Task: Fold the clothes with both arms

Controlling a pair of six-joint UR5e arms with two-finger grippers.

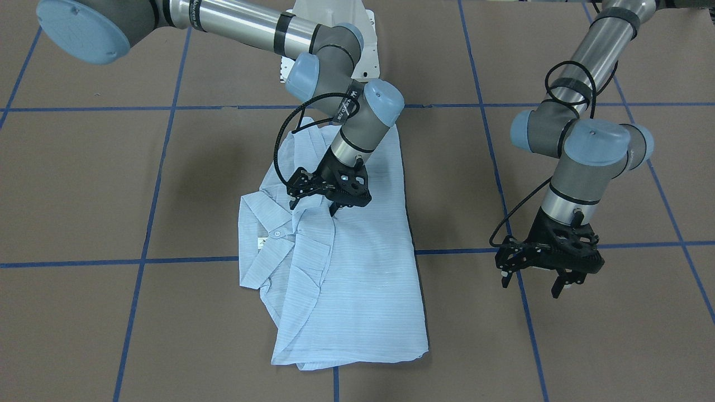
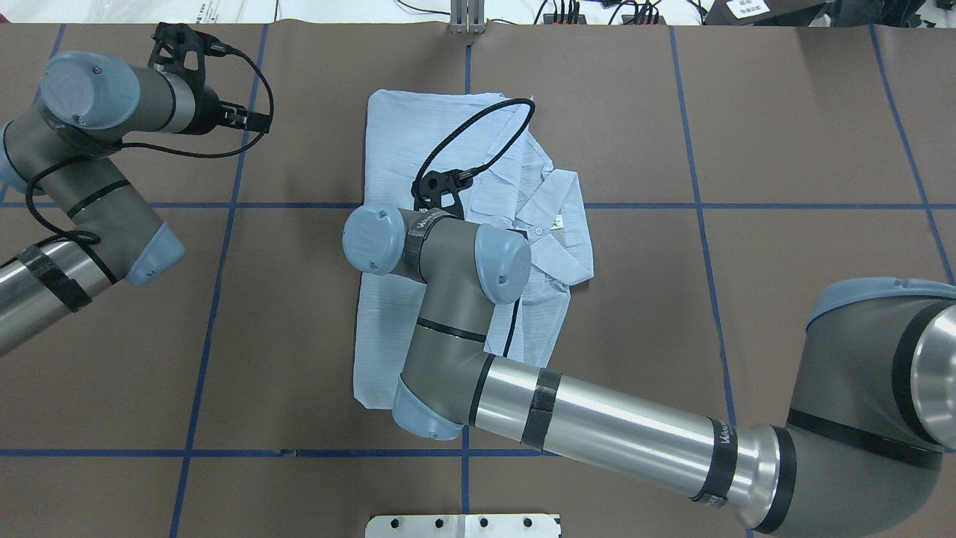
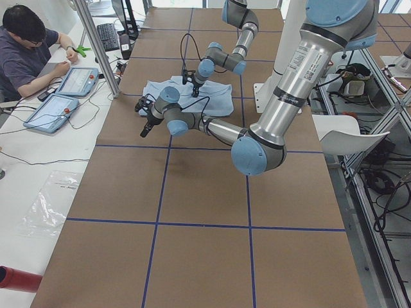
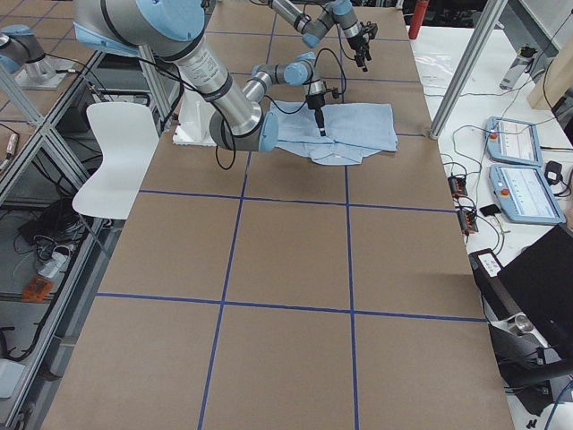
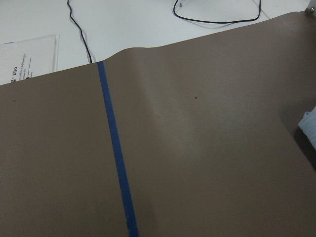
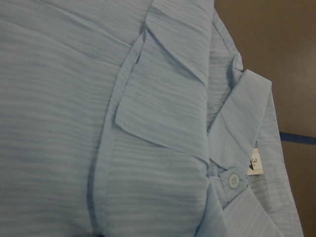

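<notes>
The pale-blue shirt (image 1: pixel 357 268) lies folded into a rough rectangle on the brown table, collar (image 1: pixel 262 223) and white neck label turned toward the robot's right. My right gripper (image 1: pixel 313 207) hangs just over the shirt beside the collar. Its fingers are spread and nothing shows between them. The right wrist view is filled with the shirt (image 6: pixel 74 123), its front placket and a collar button (image 6: pixel 232 180). My left gripper (image 1: pixel 532 283) hovers open over bare table off the shirt's side, holding nothing. A corner of the shirt (image 5: pixel 308 126) shows in the left wrist view.
Blue tape lines (image 1: pixel 142 259) cross the brown table cover. The white pedestal base (image 2: pixel 463 525) stands at the robot's edge. A seated person (image 3: pixel 26 51) with two tablets (image 3: pixel 54 109) is on the operators' side. A white chair (image 4: pixel 125 152) stands off the table.
</notes>
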